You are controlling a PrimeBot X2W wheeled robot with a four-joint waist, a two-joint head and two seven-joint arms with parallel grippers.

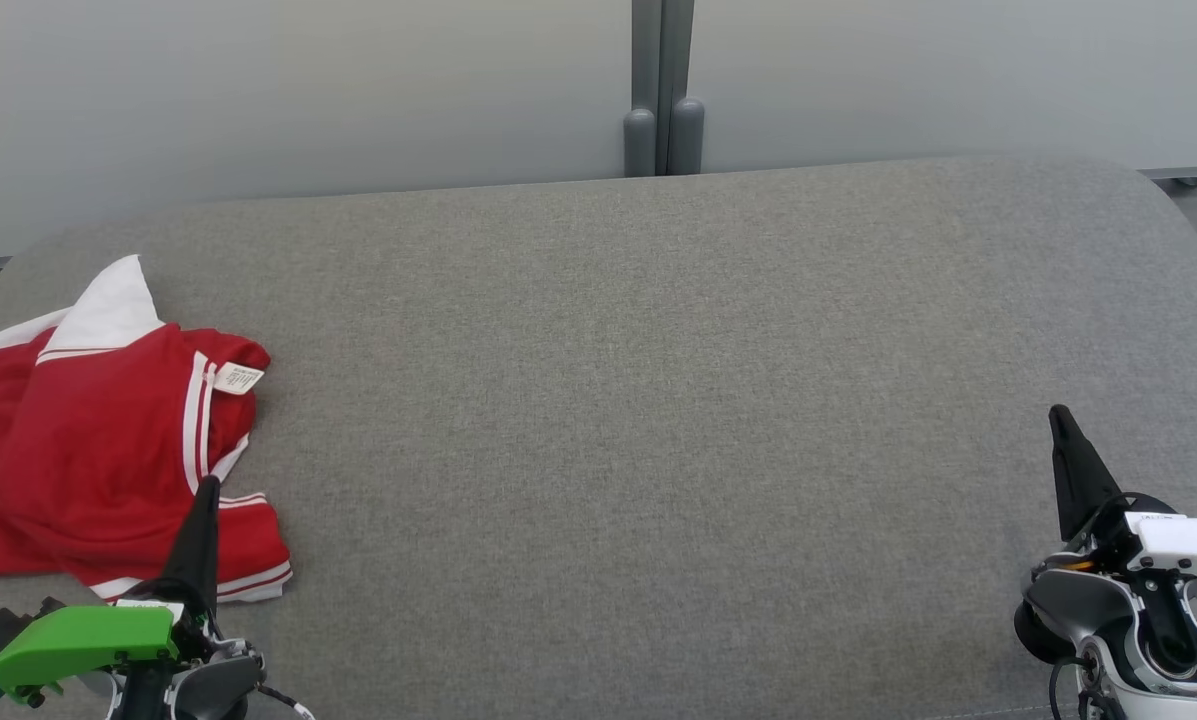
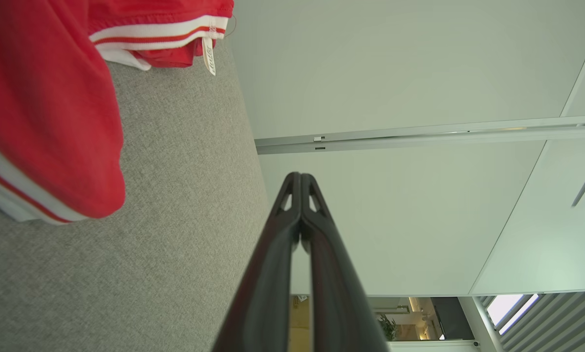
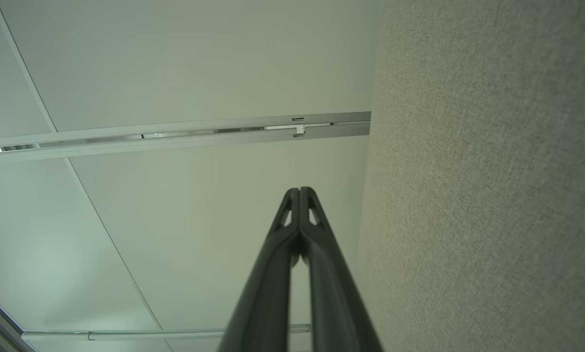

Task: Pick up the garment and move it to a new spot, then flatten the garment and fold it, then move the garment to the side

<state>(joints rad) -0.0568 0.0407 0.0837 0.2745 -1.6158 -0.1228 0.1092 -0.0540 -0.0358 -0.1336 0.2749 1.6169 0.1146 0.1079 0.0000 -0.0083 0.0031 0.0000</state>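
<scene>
Two end effectors, head view: left end effector (image 1: 207, 487) lower left, right end effector (image 1: 1059, 414) lower right, both pinched closed, empty. Red-and-white garment (image 1: 88, 450) crumpled at left edge of grey fabric desk (image 1: 608, 400).
Left wrist view: fingers together, garment upper left.
Right wrist view: fingers together, desk at right.

The garment (image 1: 108, 450) was cut off by the head view's left edge, and its lower hem was partly covered by the left gripper (image 1: 206, 490). Print on the label (image 1: 238, 378) was too small to be read. In the left wrist view the garment was cropped at top and left. The body of the right gripper (image 1: 1060, 415) was clipped by the right and bottom edges.
</scene>
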